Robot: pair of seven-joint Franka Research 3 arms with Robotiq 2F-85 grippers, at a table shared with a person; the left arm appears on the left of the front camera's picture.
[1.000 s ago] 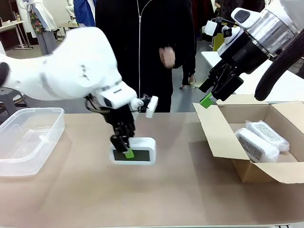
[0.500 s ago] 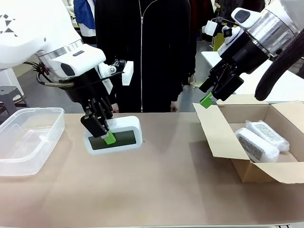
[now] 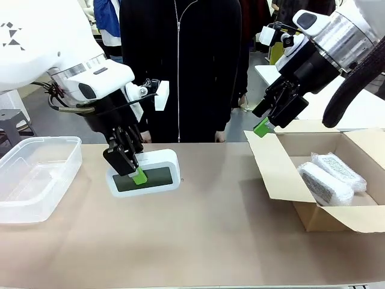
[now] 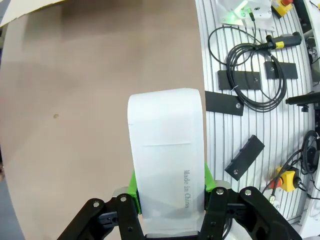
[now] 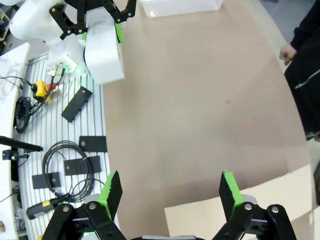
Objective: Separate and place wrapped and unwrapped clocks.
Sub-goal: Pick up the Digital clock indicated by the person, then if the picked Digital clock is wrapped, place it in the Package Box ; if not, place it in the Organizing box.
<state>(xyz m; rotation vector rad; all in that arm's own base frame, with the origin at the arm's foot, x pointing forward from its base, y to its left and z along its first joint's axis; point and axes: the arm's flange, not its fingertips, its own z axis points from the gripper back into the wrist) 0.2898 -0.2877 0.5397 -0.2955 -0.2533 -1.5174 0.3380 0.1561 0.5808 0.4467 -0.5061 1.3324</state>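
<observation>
Front view: left claw (image 3: 129, 165), black with green pads, clamped on the bare white digital clock (image 3: 144, 179), which hangs tilted above the brown tabletop (image 3: 198, 235), dark face toward the camera, just right of a clear plastic tub (image 3: 33, 177) standing at the tabletop's left end. Right claw (image 3: 267, 120), jaws spread and holding nothing, raised above the left flap of an open cardboard box (image 3: 283, 174) at the tabletop's right end. Inside the box, two bubble-wrapped bundles (image 3: 331, 177) lying side by side and touching. A person in a dark zipped top (image 3: 180, 66) stands at the far edge, between the arms. Left wrist view: left claw (image 4: 170, 200) closed across the clock (image 4: 167, 155), one finger on each broad side, a narrow white edge printed "Made in China" facing the lens; brown tabletop (image 4: 95, 90) beneath, and a slotted white base plate with black cables (image 4: 255, 75) beyond its edge. Right wrist view: right claw (image 5: 167, 192) wide open, green pads (image 5: 111, 191) well apart, nothing between them; a cardboard flap (image 5: 220, 220) just under it; the left claw (image 5: 102, 22) with the clock (image 5: 102, 52) farther off; the person's hand (image 5: 288, 52) at the tabletop's far edge.
</observation>
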